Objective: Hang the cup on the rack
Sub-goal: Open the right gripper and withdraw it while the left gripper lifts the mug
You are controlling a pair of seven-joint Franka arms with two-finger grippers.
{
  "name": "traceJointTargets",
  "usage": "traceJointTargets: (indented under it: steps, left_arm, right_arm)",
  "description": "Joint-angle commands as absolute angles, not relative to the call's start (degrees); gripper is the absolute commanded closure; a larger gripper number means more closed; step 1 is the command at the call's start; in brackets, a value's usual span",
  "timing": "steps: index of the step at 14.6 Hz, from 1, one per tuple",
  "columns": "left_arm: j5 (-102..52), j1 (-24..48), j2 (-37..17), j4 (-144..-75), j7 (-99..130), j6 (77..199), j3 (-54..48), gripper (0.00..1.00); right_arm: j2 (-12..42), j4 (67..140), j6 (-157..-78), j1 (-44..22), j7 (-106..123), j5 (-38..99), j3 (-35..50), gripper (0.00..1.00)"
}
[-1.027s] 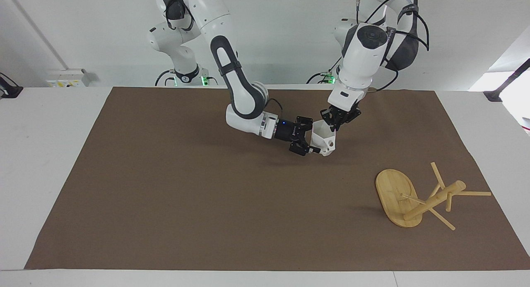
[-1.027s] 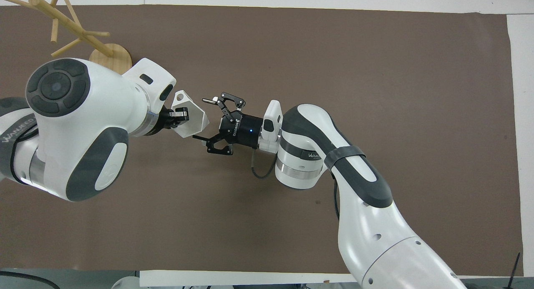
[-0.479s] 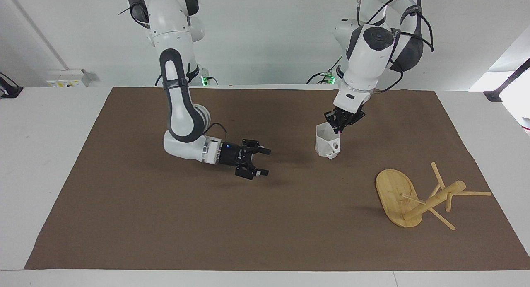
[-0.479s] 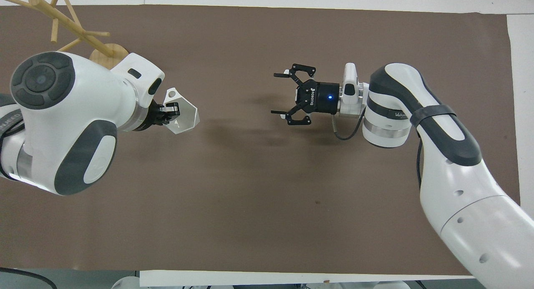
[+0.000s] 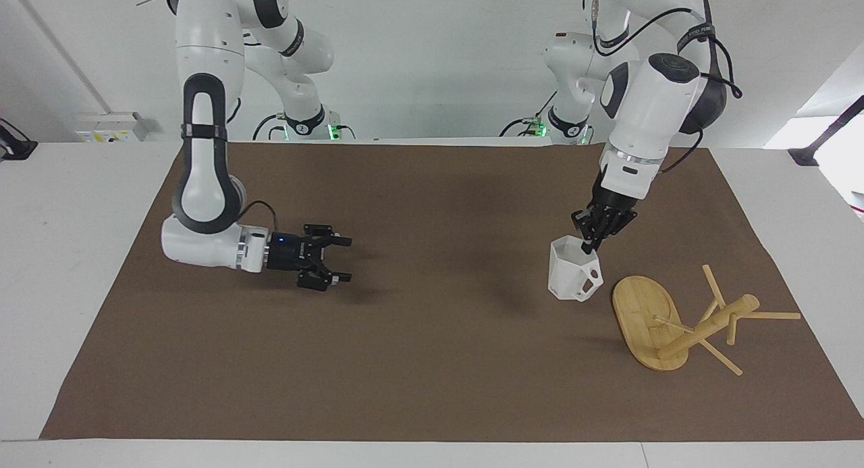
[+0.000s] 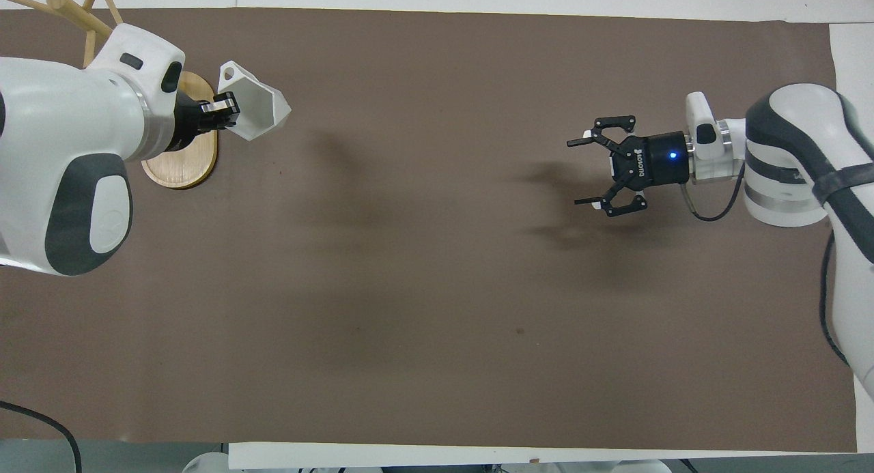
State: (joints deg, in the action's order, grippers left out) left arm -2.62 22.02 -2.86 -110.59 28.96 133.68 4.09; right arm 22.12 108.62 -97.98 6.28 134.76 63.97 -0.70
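Cup (image 5: pixel 572 276) clamped aloft by left end effector (image 5: pixel 592 245) beside rack (image 5: pixel 682 323); right end effector (image 5: pixel 337 258) hovers spread over counter (image 5: pixel 432 360).

I see a white table (image 5: pixel 81 265) with a brown mat (image 5: pixel 418 360) covering most of it, leaving white margins along every edge. A plain white wall (image 5: pixel 439 56) rises at the robots' edge, evenly lit.

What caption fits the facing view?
Left gripper carries the cup beside the rack; right gripper waits open.
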Motion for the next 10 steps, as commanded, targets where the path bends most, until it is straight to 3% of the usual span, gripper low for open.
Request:
traceJointTargets:
  steps: [1, 4, 10]
  left_arm:
    - [-3.52, 20.57, -4.65, -111.45, 27.34, 140.42, 3.87, 1.0]
    - [-3.52, 18.9, -6.85, -110.39, 25.85, 142.03, 3.87, 1.0]
    - [-5.44, 16.88, -7.21, -110.91, 24.17, 143.61, 3.87, 1.0]
  right_arm:
    - [14.88, 109.07, -96.95, 10.01, 123.97, 52.34, -0.18, 0.0]
    - [6.79, 108.81, -95.89, 10.99, 109.03, 39.42, -0.18, 0.0]
    - [-3.06, 105.74, -91.59, 11.25, 84.07, 21.47, 0.61, 0.0]
